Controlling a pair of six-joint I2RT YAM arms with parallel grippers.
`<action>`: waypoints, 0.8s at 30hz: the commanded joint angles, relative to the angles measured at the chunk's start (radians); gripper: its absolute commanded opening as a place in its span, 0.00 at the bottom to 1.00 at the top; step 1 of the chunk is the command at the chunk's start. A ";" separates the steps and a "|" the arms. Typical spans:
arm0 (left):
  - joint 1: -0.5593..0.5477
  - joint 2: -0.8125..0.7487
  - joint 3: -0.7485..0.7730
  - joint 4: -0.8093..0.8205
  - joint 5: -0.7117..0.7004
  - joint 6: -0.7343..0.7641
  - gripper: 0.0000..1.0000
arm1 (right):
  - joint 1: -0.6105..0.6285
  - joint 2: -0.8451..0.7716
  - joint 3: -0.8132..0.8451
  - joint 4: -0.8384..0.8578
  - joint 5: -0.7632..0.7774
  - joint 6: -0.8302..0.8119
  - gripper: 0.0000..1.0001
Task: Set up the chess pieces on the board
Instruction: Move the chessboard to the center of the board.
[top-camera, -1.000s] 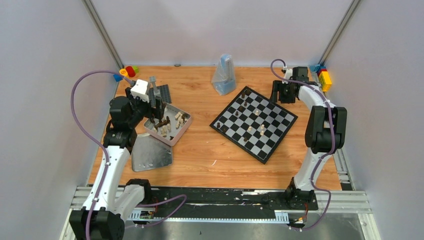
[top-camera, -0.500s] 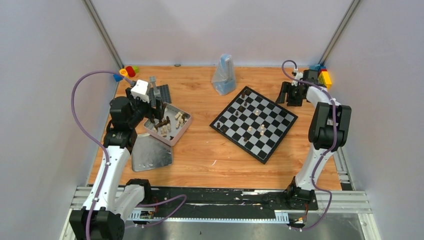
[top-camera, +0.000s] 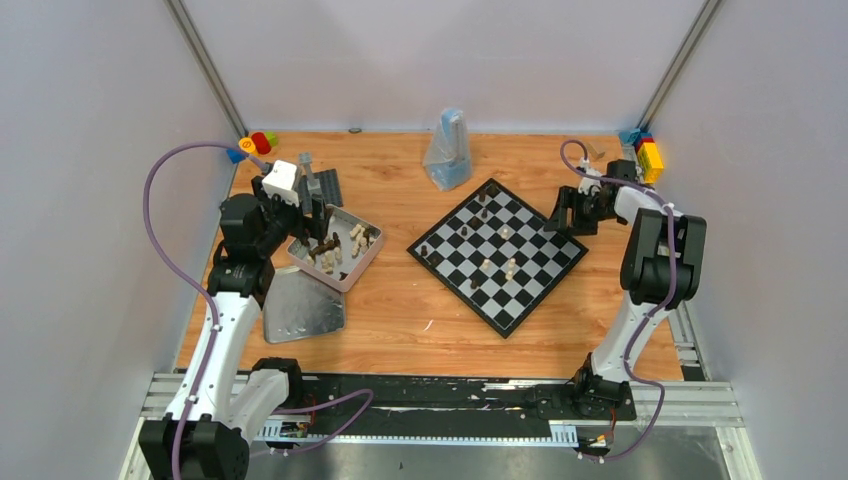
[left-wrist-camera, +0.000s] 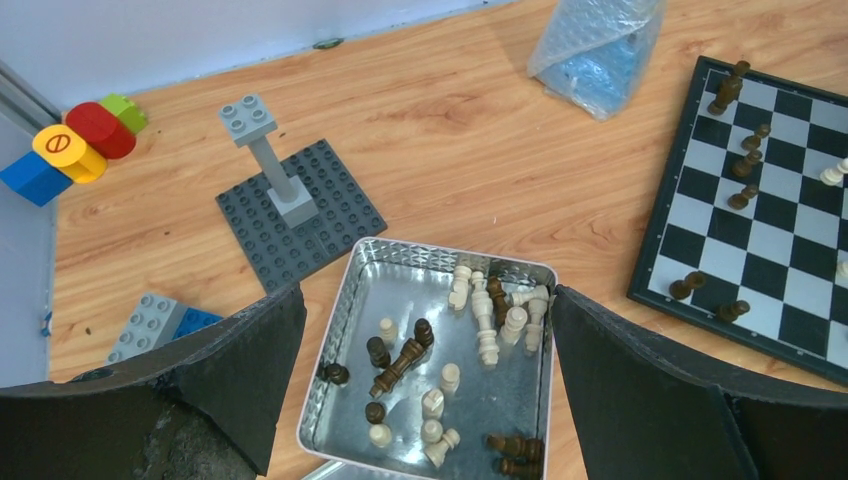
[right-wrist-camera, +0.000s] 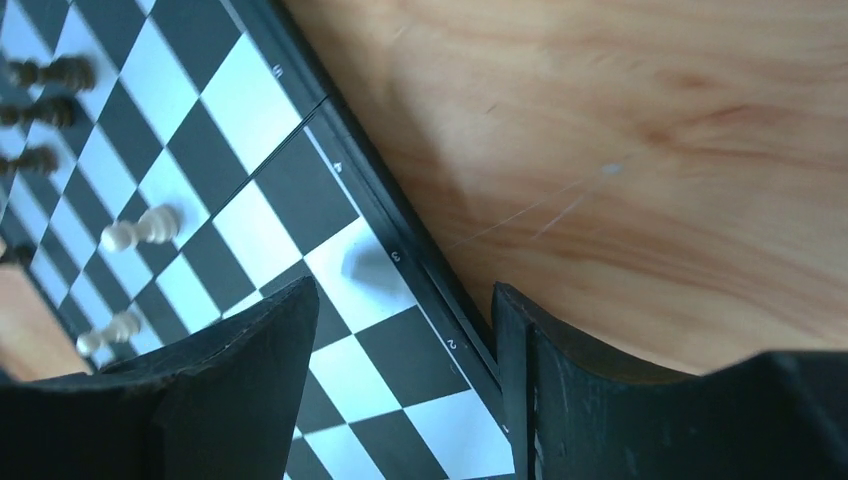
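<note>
Directly below the left gripper (left-wrist-camera: 425, 300), jaws spread fully, a tin (left-wrist-camera: 420, 270) holds loose chess pieces (left-wrist-camera: 485, 320). Farther out, the right gripper (right-wrist-camera: 405, 295) stands part-spread, pinching nothing; the board (right-wrist-camera: 290, 190) edge runs between its jaws, with more pieces on squares beyond its left jaw.

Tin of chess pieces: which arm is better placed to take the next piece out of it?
Left. The left pincer hangs open over the tin, with loose pieces seen between its fingers in the wrist view. The right pincer is far off, at the board edge.
</note>
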 joint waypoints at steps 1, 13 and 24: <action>0.006 -0.028 -0.001 0.033 0.010 0.005 1.00 | 0.007 -0.078 -0.050 -0.141 -0.224 -0.096 0.66; 0.006 -0.004 0.002 0.029 -0.005 0.013 1.00 | 0.159 -0.198 -0.250 -0.364 -0.324 -0.461 0.76; 0.006 0.007 0.004 0.025 -0.023 0.029 1.00 | 0.282 -0.376 -0.348 -0.380 -0.289 -0.584 0.77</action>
